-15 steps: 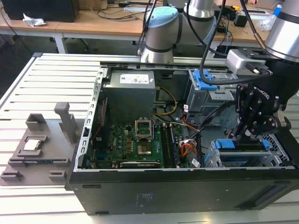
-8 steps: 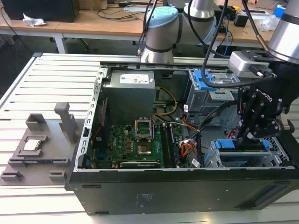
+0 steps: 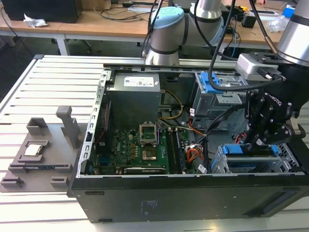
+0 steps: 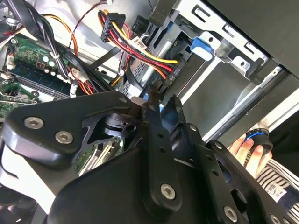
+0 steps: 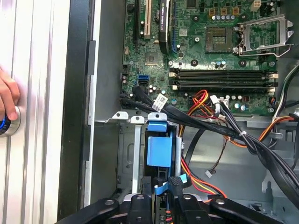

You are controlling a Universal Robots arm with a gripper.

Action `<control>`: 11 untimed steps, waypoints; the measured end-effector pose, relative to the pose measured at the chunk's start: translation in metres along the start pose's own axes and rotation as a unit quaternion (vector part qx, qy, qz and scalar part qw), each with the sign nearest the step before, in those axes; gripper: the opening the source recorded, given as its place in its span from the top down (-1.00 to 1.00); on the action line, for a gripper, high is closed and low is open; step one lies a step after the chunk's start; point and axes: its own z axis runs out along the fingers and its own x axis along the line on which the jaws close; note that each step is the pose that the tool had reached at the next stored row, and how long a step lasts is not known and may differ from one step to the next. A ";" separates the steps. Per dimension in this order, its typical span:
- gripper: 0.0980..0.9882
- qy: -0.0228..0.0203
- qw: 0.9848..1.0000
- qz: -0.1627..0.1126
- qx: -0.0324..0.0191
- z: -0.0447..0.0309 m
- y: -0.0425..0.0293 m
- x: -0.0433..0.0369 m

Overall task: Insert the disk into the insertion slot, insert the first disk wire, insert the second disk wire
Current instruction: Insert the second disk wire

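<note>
The disk sits inside the insertion slot (image 3: pixel 218 163), a low silver cage at the case's near corner on the exterior view's right. Its blue carrier (image 3: pixel 233 149) faces the motherboard, and the carrier end (image 5: pixel 156 150) stands just ahead of the fingers. My gripper (image 3: pixel 254 141) hangs right at that end. The black fingers (image 5: pixel 146 185) stand part open at the disk and its blue carrier. A bundle of red, yellow and black wires ends in a black plug (image 4: pixel 169 74) close beyond the fingertips (image 4: pixel 153 95); whether it is seated I cannot tell.
The motherboard (image 3: pixel 145 145) fills the case floor, with black cable bundles (image 5: pixel 219 126) crossing near the slot. A taller grey cage with a blue latch (image 3: pixel 212 83) stands behind. A person's hand (image 5: pixel 7 95) rests on a round button on the slatted table beside the case.
</note>
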 end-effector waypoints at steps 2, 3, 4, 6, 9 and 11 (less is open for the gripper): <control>0.59 0.000 1.000 0.000 0.000 0.0000 0.0000 0.0000; 0.62 0.000 1.000 0.000 0.000 0.0000 0.0000 0.0000; 0.76 0.001 1.000 0.000 0.000 0.0000 0.0000 0.0000; 0.89 0.001 1.000 0.000 0.000 0.0000 0.0000 0.0000; 0.89 0.001 1.000 0.000 0.000 0.0000 0.0000 0.0000; 0.89 0.001 1.000 0.000 0.000 0.0000 0.0000 0.0000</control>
